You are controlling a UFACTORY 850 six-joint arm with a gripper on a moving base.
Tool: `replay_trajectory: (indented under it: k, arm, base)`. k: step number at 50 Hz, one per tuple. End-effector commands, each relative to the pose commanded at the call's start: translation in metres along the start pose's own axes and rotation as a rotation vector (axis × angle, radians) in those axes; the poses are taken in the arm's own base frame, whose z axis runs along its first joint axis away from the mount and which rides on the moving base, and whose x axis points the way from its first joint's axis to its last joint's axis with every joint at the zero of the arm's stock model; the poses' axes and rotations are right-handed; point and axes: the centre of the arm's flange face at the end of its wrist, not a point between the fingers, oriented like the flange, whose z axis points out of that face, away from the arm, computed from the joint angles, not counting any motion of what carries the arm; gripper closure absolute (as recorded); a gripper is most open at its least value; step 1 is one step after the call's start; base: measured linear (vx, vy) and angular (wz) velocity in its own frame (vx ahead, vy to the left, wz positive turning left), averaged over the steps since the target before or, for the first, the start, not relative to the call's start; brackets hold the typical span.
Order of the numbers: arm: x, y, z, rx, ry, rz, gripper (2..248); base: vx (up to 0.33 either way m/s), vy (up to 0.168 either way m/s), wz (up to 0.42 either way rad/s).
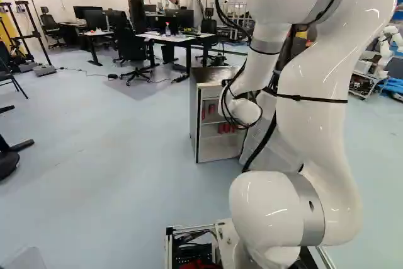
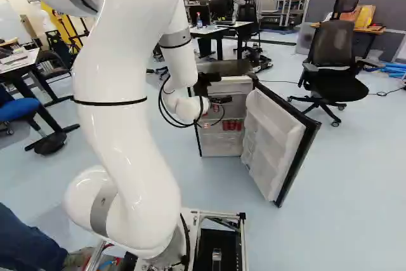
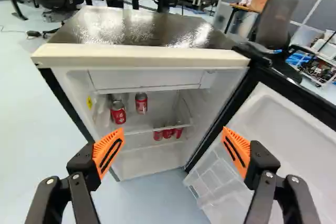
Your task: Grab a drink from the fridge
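"Drink cans (image 3: 118, 113), red ones: where are they?"

"Inside the fridge (image 3: 144, 27). Two stand upright on the upper shelf, one nearer the fridge's front than the other. I see three more red cans (image 3: 167, 132) below that shelf, close together."

"And the door (image 2: 273, 141)?"

"Wide open, swung out from the fridge's side. The inner face has clear plastic racks, and above the upper cans there's a white flap (image 3: 144, 79) across the inside."

"What about the claw (image 2: 221, 99)?"

"It's open, just in front of the fridge. The wrist view shows the two orange pads (image 3: 108, 153) well apart, with the cans ahead, beyond the fingertips."

"Anything around the fridge?"

"A desk (image 1: 170, 38) beyond it, with a bottle (image 1: 167, 30) on top. In the right base view, a black office chair (image 2: 333, 46) stands to the right of the fridge, farther back."
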Motion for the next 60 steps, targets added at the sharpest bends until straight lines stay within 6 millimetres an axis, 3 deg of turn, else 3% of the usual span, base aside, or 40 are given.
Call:
replay_trajectory:
  k: [34,60]
  arm:
    - [-0.028,0.013,0.07,0.057,-0.092,-0.04,3]
    - [-0.054,0.004,0.087,0.113,-0.127,-0.072,3]
  base:
    - [0.0,0.0,0.0]
    - [0.0,0.0,0.0]
